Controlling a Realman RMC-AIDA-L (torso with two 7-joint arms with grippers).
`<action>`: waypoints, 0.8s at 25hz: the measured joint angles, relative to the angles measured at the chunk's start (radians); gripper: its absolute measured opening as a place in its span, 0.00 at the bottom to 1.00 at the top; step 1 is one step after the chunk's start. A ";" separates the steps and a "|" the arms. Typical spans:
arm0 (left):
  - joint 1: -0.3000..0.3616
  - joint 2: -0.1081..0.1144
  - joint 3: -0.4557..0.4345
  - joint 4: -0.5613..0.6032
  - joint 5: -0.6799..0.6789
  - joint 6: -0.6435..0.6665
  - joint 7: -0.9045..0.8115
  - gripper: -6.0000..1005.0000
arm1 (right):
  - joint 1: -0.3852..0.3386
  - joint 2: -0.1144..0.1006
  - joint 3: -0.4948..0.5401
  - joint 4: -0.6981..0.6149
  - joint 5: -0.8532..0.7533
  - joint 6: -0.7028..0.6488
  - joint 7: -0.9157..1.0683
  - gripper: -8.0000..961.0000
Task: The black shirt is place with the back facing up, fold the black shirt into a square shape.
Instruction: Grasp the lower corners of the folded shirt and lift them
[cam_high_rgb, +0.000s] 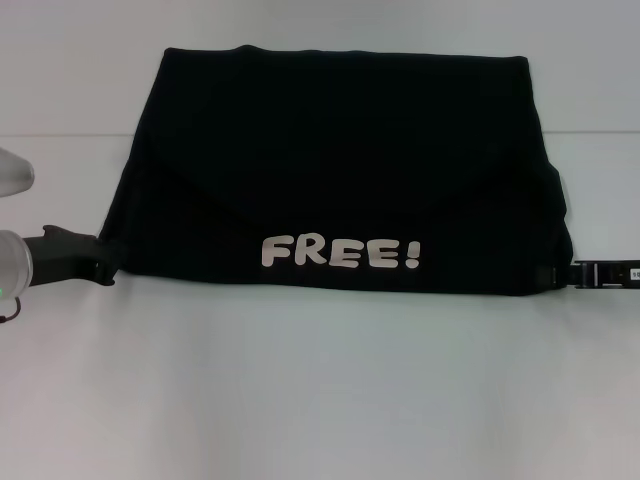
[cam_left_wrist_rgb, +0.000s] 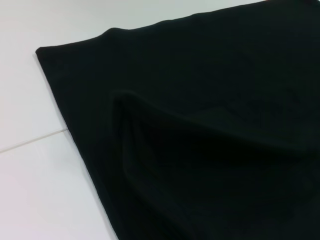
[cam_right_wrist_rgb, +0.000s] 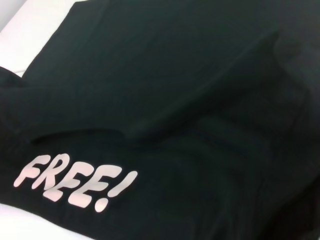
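The black shirt (cam_high_rgb: 340, 170) lies folded over on the white table, a wide dark block with a pale "FREE!" print (cam_high_rgb: 340, 253) showing near its front edge. My left gripper (cam_high_rgb: 104, 265) sits at the shirt's near left corner and is shut on the cloth. At the near right corner my right gripper (cam_high_rgb: 560, 275) is still closing on the fabric. In the left wrist view the black shirt (cam_left_wrist_rgb: 200, 100) rises in a ridge toward the camera. The right wrist view shows the black shirt (cam_right_wrist_rgb: 165, 75) with the print (cam_right_wrist_rgb: 75, 182) and cloth lifting at one side.
The white table (cam_high_rgb: 320, 390) stretches bare in front of the shirt. A faint seam line (cam_high_rgb: 60, 136) crosses the table behind the left arm. The left arm's silver links (cam_high_rgb: 12, 260) show at the left edge.
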 joint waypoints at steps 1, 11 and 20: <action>0.000 0.000 0.000 0.000 0.000 0.000 -0.001 0.03 | -0.001 0.000 0.000 0.000 0.000 0.002 -0.002 0.40; 0.007 -0.003 -0.004 0.001 -0.006 0.005 -0.016 0.03 | -0.011 -0.003 0.014 -0.004 0.005 -0.006 -0.039 0.05; 0.078 -0.015 -0.008 0.183 -0.011 0.348 -0.171 0.03 | -0.101 -0.028 0.088 -0.095 0.013 -0.186 -0.116 0.04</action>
